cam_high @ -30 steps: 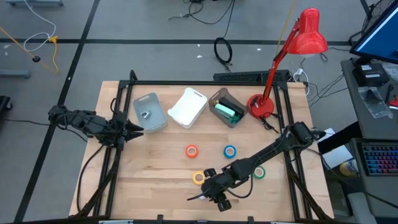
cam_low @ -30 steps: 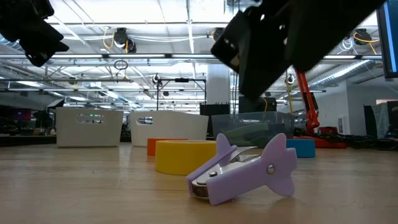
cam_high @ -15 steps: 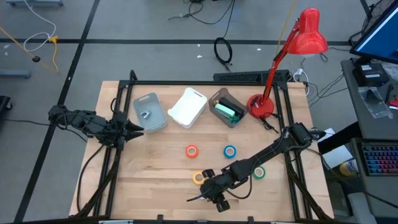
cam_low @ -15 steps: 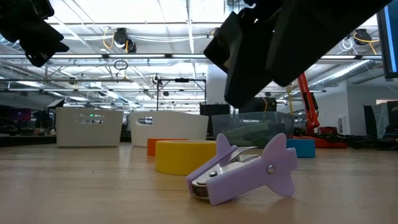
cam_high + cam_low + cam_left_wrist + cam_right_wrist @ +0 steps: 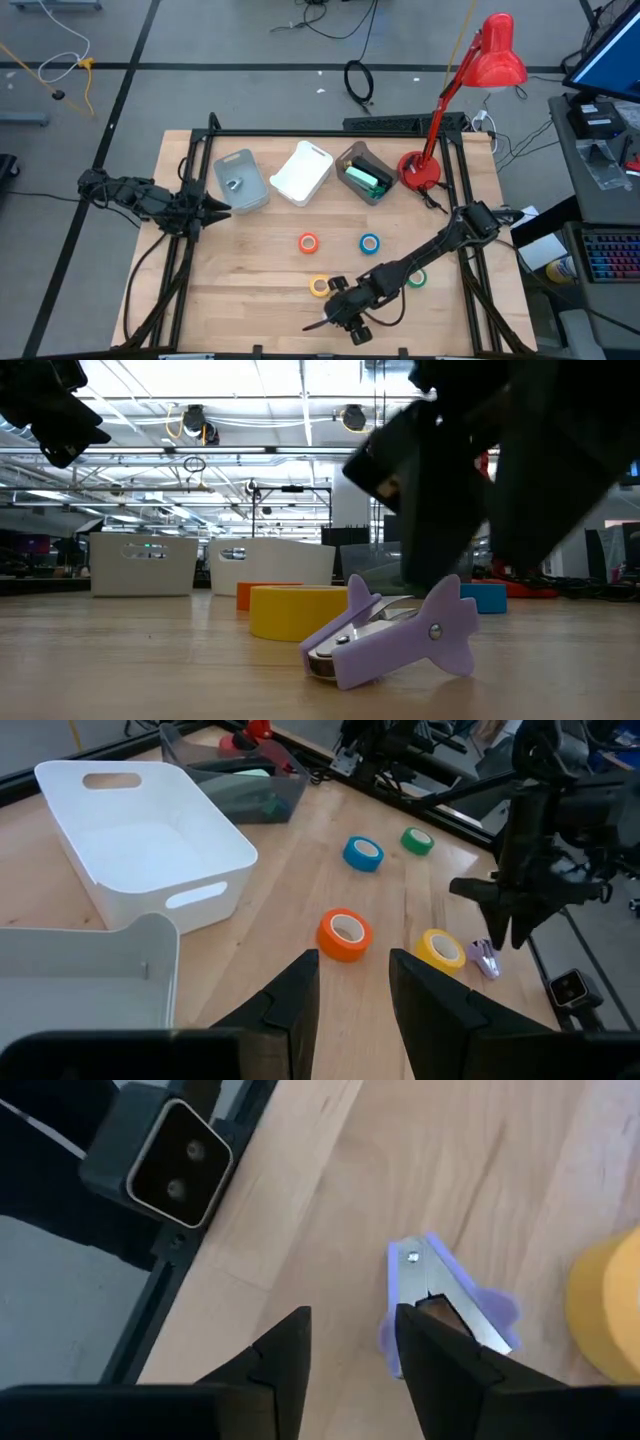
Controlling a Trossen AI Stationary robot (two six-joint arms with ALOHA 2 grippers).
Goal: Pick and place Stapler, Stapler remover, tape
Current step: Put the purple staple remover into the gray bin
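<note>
We're looking down on the wooden table [image 5: 250,270], and our right arm stretches across it to the near edge, where the right gripper [image 5: 350,1345] hangs just above the purple staple remover [image 5: 395,632]. Its fingers stand apart with nothing between them, and from the wrist the remover lies just off to one side of the gap, not squarely inside it. That's the first worry: come straight down from here and one fingertip may land on the remover's body and skate it sideways instead of straddling it.

Back at the far side sit three bins, the grey bin [image 5: 240,182], the white bin [image 5: 302,172] and the clear bin [image 5: 363,173] with something green inside, all well apart from the action. Our left gripper [image 5: 352,982] waits near the grey bin, fingers parted and empty.

Next down in size, the yellow tape roll [image 5: 298,611] sits just beside the remover; a wide approach could nudge it and send it rolling. The orange tape roll [image 5: 308,242], blue tape roll [image 5: 370,243] and green tape roll [image 5: 417,841] lie clear.

Smallest worry: the remover is wedge-shaped and sprung, so we judge an off-centre squeeze could pop it out.
</note>
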